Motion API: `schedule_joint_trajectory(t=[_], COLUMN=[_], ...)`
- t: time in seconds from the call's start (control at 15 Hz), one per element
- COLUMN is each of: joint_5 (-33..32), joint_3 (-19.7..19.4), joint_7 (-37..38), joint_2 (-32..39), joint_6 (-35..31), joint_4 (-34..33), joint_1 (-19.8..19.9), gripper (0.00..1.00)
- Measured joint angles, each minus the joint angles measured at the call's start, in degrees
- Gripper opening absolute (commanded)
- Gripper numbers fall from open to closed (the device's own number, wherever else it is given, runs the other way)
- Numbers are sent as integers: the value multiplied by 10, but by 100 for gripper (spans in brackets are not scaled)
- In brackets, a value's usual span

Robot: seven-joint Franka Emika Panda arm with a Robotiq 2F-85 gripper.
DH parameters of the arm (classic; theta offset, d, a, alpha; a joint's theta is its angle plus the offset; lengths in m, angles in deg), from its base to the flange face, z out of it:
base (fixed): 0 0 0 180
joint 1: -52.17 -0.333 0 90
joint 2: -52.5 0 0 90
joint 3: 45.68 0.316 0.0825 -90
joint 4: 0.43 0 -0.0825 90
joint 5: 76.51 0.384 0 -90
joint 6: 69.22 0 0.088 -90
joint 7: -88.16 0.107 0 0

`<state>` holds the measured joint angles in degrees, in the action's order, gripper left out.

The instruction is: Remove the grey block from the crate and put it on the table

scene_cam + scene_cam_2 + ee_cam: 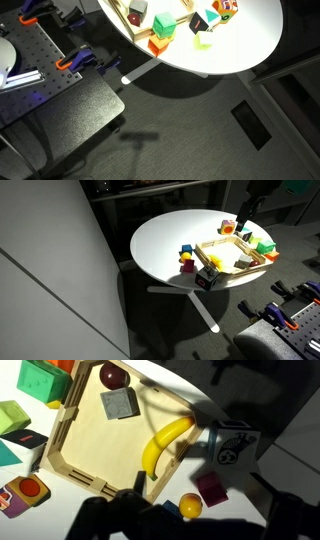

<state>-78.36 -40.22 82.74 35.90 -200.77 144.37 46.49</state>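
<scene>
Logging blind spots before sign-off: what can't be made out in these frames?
- The gripper: in the wrist view it is only dark, shadowed shapes along the bottom edge, so open or shut is unclear.
- The grey block: plain in the wrist view, but too small to pick out in detail in both exterior views.
- The crate: cut off by the top edge in an exterior view.

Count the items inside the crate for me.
3. In the wrist view, the crate holds the grey block, a dark red ball beside it, and a banana. One corner is out of frame, so more may hide.
</scene>
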Motion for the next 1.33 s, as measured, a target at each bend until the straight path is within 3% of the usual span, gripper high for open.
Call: schedule_joint_trajectory(t=[0.73,1.33], joint_5=[-25,-83], joint_3=[-13,-43], joint_7=[15,5], joint_2=[121,197], joint_6=[-34,-140], joint_4=[-22,-8], joint_1=[23,40], gripper=[100,100])
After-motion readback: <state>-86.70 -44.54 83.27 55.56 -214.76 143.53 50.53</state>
